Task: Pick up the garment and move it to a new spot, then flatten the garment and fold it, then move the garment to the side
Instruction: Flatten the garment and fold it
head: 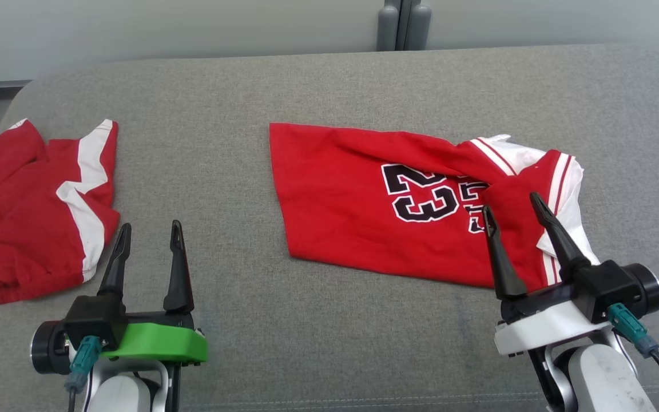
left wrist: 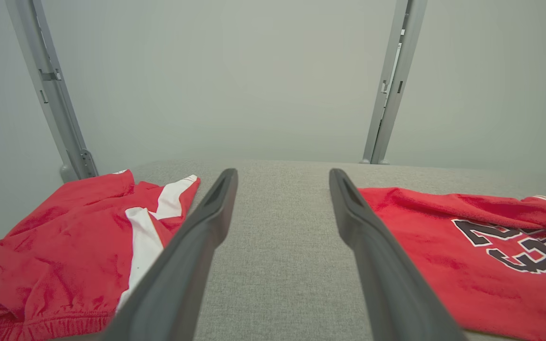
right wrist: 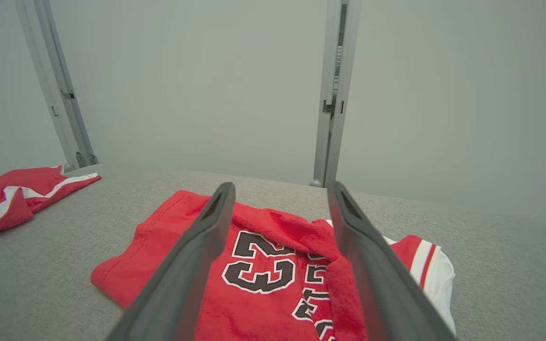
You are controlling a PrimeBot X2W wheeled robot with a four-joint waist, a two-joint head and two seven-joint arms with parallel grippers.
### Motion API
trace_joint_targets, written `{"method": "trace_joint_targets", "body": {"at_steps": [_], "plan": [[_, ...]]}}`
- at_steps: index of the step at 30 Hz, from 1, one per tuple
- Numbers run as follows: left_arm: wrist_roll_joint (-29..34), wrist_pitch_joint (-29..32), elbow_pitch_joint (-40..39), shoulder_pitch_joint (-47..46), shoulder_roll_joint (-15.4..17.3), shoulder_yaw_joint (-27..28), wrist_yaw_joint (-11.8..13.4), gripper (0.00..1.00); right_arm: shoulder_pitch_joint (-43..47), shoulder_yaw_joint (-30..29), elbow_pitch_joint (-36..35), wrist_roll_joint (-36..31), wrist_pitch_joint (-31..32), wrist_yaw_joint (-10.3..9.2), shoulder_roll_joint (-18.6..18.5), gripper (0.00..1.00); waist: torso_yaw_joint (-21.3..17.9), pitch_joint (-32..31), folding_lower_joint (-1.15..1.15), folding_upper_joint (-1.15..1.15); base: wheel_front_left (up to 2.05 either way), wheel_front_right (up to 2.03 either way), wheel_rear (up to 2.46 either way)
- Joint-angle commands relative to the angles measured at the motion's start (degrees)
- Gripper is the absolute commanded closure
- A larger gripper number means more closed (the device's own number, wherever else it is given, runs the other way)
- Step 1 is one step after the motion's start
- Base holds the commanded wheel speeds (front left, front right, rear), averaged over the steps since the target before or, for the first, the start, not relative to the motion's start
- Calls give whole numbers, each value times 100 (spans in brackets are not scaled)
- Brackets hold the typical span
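- Jersey (head: 364,194), one of them, red with a black 23, lies right of centre on the grey padded surface (head: 318,320).
- Its long axis runs left to right. The straight hem is at the left, and the white-trimmed shoulder end is bunched and folded over at the right.
- Right gripper (head: 510,202) has its fingers spread wide over that bunched end, with nothing pinched between them. Whether the tips touch the cloth, I can't tell.
- Left gripper (head: 151,224) is also spread wide and empty, over bare surface between the two garments.
- Red shorts (head: 20,229), one pair with white stripes, lie crumpled at the far left, well apart from the jersey.
- Grey upright posts (head: 401,23) stand behind the far edge.
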Motion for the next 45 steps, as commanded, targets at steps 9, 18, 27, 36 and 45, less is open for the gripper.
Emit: {"method": "trace_joint_targets", "body": {"at_steps": [9,18,27,36,45], "plan": [[170,-15,21,346,26,26,71,0,392,-206,119,163,124,-8,55,0,118,-241,0,0,0,0,0],[242,-15,83,350,53,-31,2,0,432,-226,102,231,185,-8,77,0,122,-261,0,0,0,0,0],[84,1190,421,-465,400,-1413,-732,0,229,-212,12,242,219,-8,86,0,55,66,0,0,0,0,0],[-1581,2877,304,-2118,1824,-4259,-755,0,-106,-32,88,340,119,-8,85,0,-494,598,0,0,0,0,0],[-2158,3045,558,-3452,2734,-5826,-753,0,-318,-18,240,585,-18,-8,91,0,-971,1008,0,0,0,0,0]]}}
